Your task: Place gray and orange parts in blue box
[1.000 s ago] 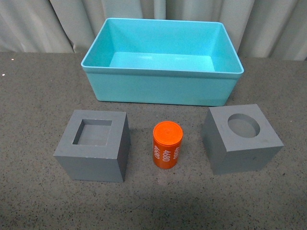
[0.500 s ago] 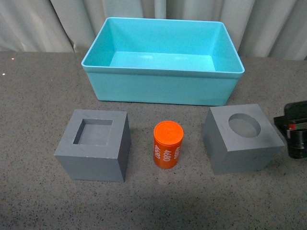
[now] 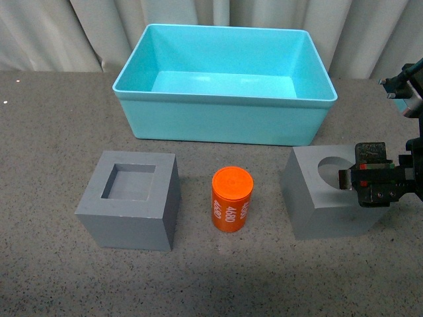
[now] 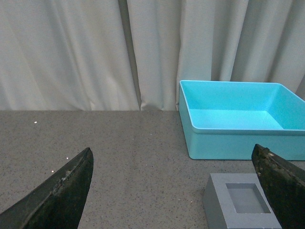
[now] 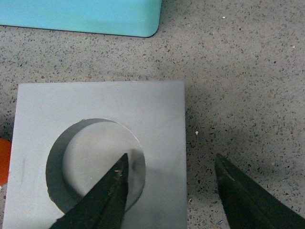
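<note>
At the lower right of the front frame, the gray cube with the round recess (image 3: 309,201) sits on the speckled table (image 3: 39,132). The right gripper (image 3: 370,179) hangs over it, fingers spread (one above the recess, one past the cube's edge). Left of it stand the orange 4680 cylinder (image 3: 232,198) and the square-recess gray cube (image 3: 129,205). Behind them, at upper centre, stands the blue box (image 3: 225,122). The left gripper (image 4: 172,148) gapes wide too.

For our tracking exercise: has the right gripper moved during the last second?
Yes. Only partly in view a second ago, the right gripper came in from the right and now overlaps the round-recess gray cube.
</note>
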